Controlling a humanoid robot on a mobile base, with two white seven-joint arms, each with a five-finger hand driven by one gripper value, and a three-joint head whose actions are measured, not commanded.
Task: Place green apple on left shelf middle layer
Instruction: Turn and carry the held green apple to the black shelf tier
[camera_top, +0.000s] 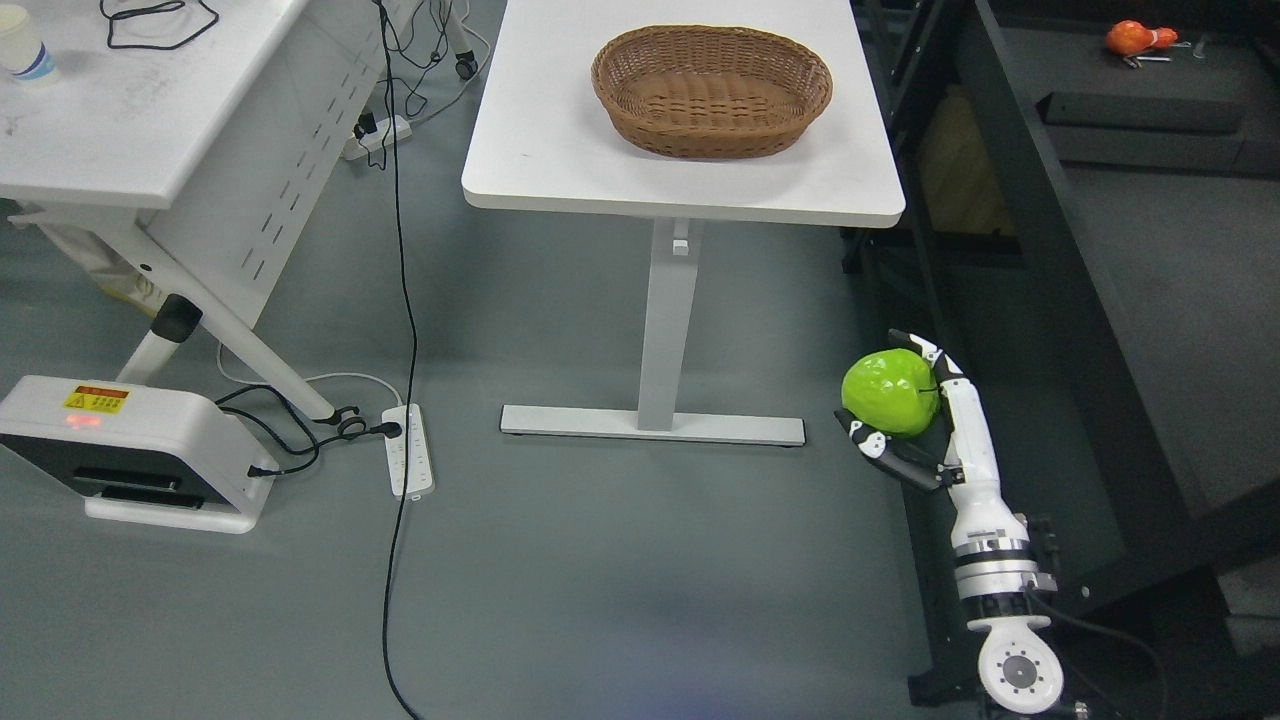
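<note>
Right robot hand (915, 425) at lower right, above floor beside dark shelf (1060, 280) — fingers (935, 360) wrapped around green apple (890, 392), thumb under it. Apple held off floor, well apart from white counter (560, 150). Brown wicker basket (711, 90) on counter. Orange object (1135, 38) on shelf at far upper right. Power strip (410, 450) on floor — black cable (400, 250) running past it.

Yellow warning sticker (96, 399) on the white floor unit (130, 455), its print too small to read
</note>
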